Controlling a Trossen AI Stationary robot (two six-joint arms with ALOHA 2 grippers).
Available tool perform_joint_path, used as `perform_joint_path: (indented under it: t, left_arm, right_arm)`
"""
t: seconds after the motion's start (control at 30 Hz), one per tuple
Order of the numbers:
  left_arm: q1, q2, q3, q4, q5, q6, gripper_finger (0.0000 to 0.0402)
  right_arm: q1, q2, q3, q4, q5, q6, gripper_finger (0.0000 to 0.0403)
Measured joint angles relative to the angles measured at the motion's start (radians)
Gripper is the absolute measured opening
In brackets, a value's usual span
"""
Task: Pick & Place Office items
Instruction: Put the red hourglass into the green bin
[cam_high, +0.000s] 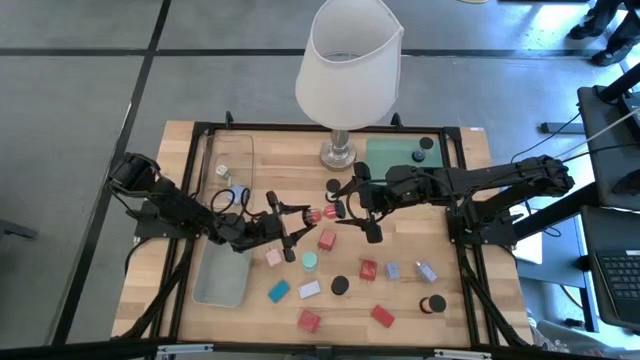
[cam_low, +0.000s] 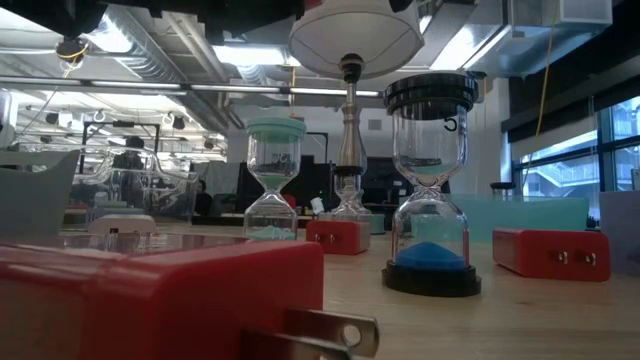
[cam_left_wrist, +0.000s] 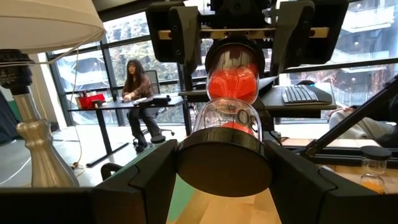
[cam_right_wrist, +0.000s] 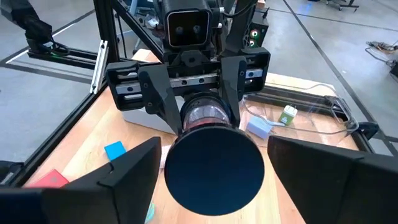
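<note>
A small hourglass with red sand and black end caps (cam_high: 326, 212) is held level above the middle of the table, between my two grippers. My left gripper (cam_left_wrist: 224, 168) is shut on one end cap. My right gripper (cam_right_wrist: 214, 168) stands open, with a finger on either side of the other end cap (cam_left_wrist: 235, 46) and a narrow gap at each side. Below on the wooden table lie red (cam_high: 327, 240), pink (cam_high: 273, 257), lavender (cam_high: 427, 271) and teal (cam_high: 278, 292) blocks. Upright small hourglasses stand among them, one with a mint cap (cam_high: 310, 261) and one with a black cap (cam_high: 340, 285). My left gripper pinches the hourglass's black end cap (cam_left_wrist: 224, 158) between its two fingers, one on each side of the cap's rim. The fingers come nearly level from the table's left and lie along the hourglass. The hourglass sticks out level ahead of the fingers, lifted clear of the table.
A big white-shaded lamp (cam_high: 348, 60) stands at the far middle of the table. A clear tray (cam_high: 225, 260) lies along the left, and a green mat (cam_high: 395, 155) with black caps lies at the far right. In the low view, red blocks (cam_low: 550, 250) and two hourglasses (cam_low: 432, 190) stand near.
</note>
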Motion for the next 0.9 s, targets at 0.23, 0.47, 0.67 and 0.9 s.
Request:
perform_joint_path:
  t: [0.23,0.47,0.67,0.9]
  left_arm:
    - [0.0,0.0,0.0,0.018,0.001,0.006,0.021]
    - [0.0,0.0,0.0,0.018,0.001,0.007,0.021]
    - [0.0,0.0,0.0,0.018,0.001,0.008,0.021]
    - [0.0,0.0,0.0,0.018,0.0,0.008,0.021]
  right_arm:
    - [0.0,0.0,0.0,0.0,0.0,0.05,0.0298]
    - [0.0,0.0,0.0,0.0,0.0,0.051,0.0297]
    - [0.0,0.0,0.0,0.0,0.0,0.051,0.0293]
    - [0.0,0.0,0.0,0.0,0.0,0.056,0.0246]
